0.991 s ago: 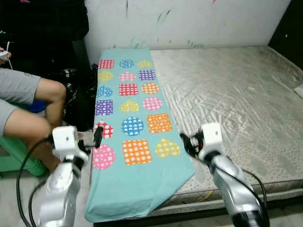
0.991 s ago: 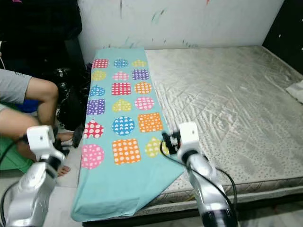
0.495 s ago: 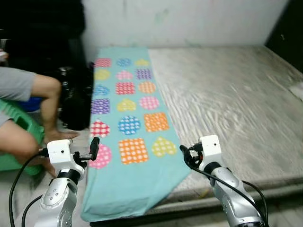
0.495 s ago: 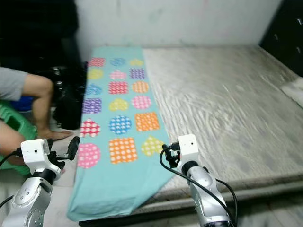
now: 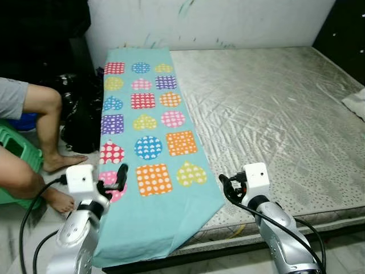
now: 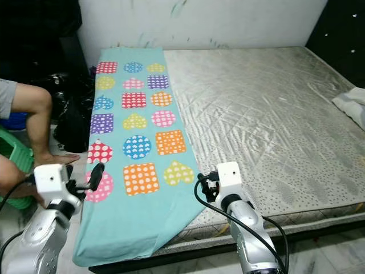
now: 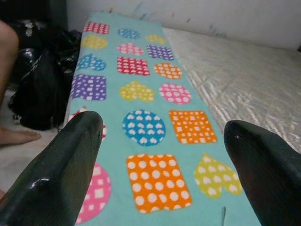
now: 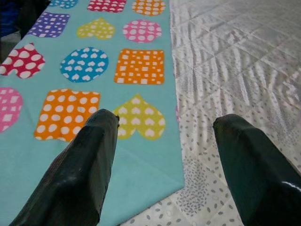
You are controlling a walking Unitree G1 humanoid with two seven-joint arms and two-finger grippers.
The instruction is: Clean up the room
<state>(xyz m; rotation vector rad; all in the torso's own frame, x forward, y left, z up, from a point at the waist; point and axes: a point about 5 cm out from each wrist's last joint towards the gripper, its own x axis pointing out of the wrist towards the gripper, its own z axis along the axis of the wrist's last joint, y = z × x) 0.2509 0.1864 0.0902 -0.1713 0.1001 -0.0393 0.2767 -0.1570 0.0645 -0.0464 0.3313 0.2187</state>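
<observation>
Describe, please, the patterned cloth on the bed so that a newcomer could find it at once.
Start from the bare grey quilted mattress against the white wall. Along its left edge, nearest the seated person, lies a long turquoise sheet, its near end hanging over the foot. Only this cloth carries rows of bright dotted hearts, circles and squares.

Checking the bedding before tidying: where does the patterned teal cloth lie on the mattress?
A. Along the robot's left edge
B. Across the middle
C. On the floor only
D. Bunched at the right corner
A: the cloth runs lengthwise along the left edge of the mattress.
</observation>
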